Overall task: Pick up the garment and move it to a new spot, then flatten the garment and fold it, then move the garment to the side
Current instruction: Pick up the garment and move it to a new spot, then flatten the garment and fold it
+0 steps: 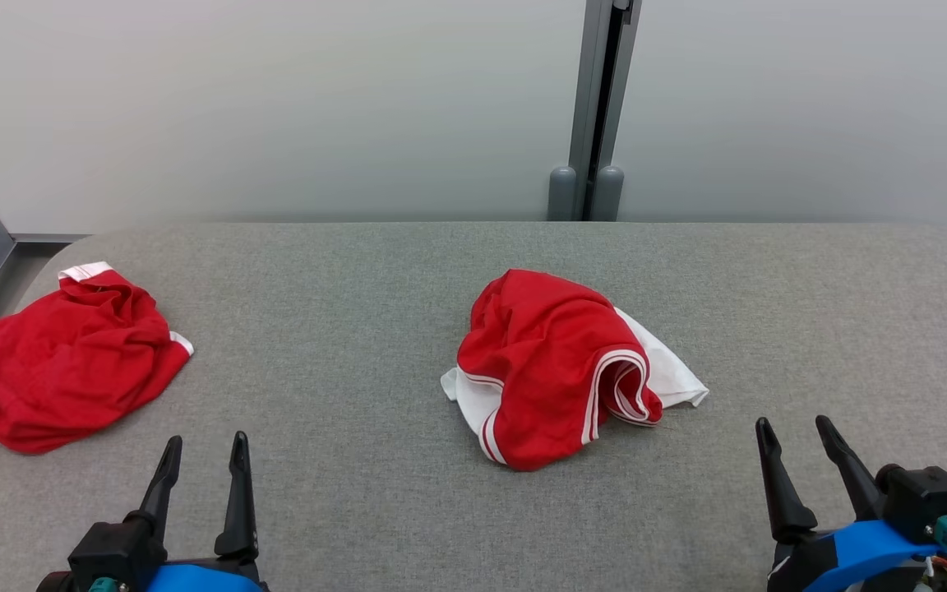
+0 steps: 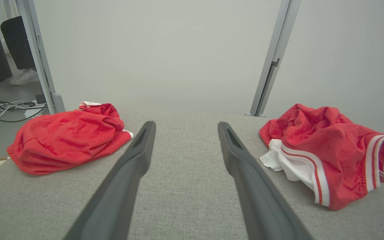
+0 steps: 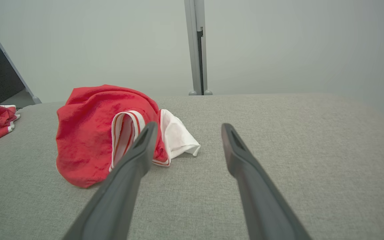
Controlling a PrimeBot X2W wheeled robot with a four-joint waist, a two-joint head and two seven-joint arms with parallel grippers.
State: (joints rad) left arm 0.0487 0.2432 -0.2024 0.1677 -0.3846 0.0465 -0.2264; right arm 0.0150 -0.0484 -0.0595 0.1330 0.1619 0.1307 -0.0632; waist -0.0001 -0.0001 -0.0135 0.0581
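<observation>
You are at the very start of the job: the pick-up is not yet made. Your left gripper (image 1: 205, 440) sits at the near left of the grey table (image 1: 358, 312), fingers spread wide and empty. Your right gripper (image 1: 792, 421) sits at the near right, likewise spread and holding nothing. Both are well apart from any cloth.

The garment (image 1: 556, 370) lies crumpled in a heap near the middle of the table, a little right of centre and nearer your right gripper than your left. It is red with white trim. A striped hem curls open on its near right side, and white cloth pokes out at the near left and at the right.

A second red garment (image 1: 71, 370) lies bunched at the left edge, well apart from the first. I judge the middle heap to be the one in hand, though the pictures alone don't settle it.

The next move is the reach. The heap is layered, so a pinch on its top ridge could catch one layer or several. Aim instead for an exposed edge — the striped hem suits the right gripper. Bring it forward and to the left, lower the fingers astride the fold, then close. The white corner at the near left would suit the left gripper.
</observation>
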